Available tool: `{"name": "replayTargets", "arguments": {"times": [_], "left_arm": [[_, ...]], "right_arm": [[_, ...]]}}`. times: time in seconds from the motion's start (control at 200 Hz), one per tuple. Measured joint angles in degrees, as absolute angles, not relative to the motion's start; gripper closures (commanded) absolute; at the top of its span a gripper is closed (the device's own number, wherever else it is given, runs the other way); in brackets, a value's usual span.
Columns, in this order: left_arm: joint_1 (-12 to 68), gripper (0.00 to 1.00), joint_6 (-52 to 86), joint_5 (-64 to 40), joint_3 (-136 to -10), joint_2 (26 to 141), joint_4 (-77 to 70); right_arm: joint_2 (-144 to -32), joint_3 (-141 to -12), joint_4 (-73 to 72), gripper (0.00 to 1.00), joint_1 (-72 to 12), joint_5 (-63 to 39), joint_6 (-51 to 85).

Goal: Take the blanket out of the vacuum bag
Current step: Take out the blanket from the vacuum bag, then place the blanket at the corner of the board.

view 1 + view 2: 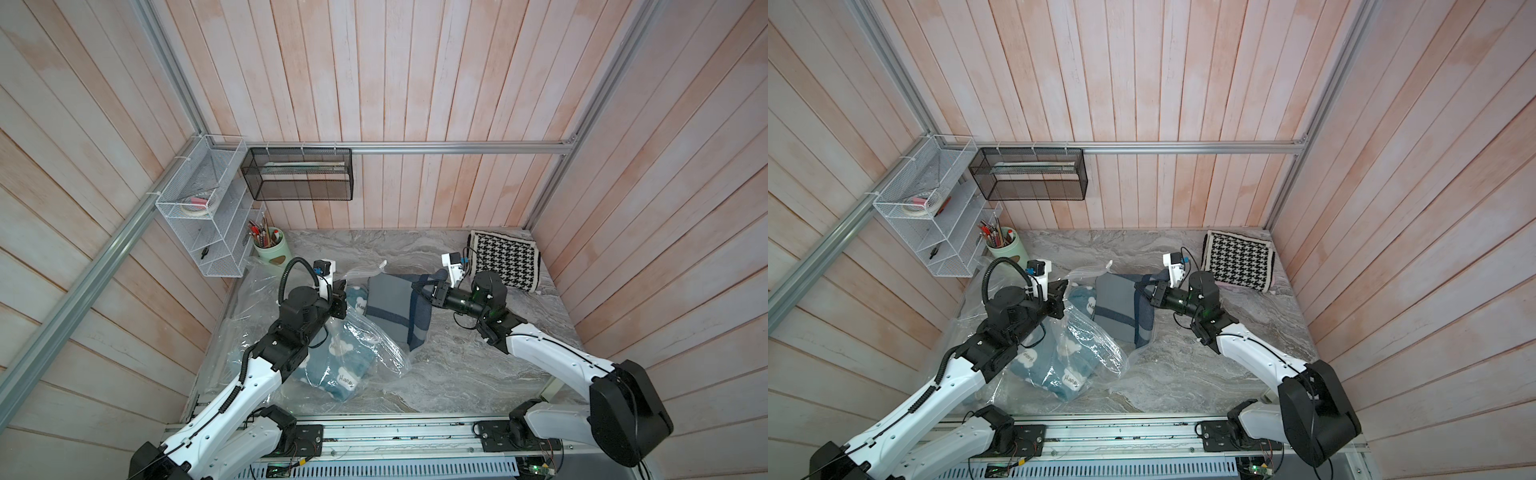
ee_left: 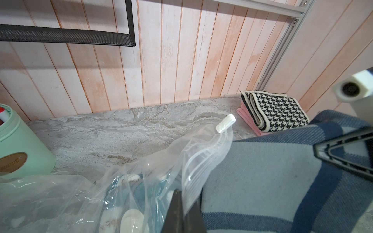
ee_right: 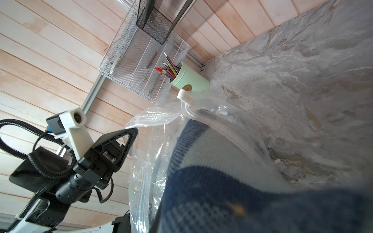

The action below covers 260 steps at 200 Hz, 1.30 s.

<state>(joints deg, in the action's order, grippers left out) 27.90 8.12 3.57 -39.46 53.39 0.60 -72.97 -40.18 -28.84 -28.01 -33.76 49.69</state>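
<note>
The grey marbled tabletop (image 1: 478, 374) carried a clear vacuum bag (image 1: 388, 355) spread beneath the left claw (image 1: 340, 289). A blue plaid blanket (image 1: 390, 307) lay between the left claw and the right claw (image 1: 417, 286). A green pen cup (image 1: 272, 251) stood beyond the left claw, and a folded houndstooth cloth (image 1: 505, 257) lay beyond the right.

one vacuum bag (image 1: 384, 353), two blue blankets (image 1: 388, 307) (image 1: 332, 370), two tools (image 1: 341, 291) (image 1: 419, 286).

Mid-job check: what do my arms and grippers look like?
The left arm and right arm have white shells with black joints. The left gripper and right gripper are black with triangular fingers. A black corrugated hose loops over the left wrist.
</note>
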Motion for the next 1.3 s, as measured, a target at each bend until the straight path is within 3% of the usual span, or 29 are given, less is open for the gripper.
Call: {"name": "replayTargets", "arguments": {"times": [0.675,1.3], "left_arm": [[27.9,1.0,8.7,3.4,-39.1,55.1,0.0],[27.9,1.0,8.6,3.3,-39.3,55.8,0.6]], "right_arm": [[-69.1,-43.9,-23.4,1.0,-13.0,-38.1,46.6],[-79.6,-55.0,-23.2,1.0,-6.9,-41.0,44.7]]}}
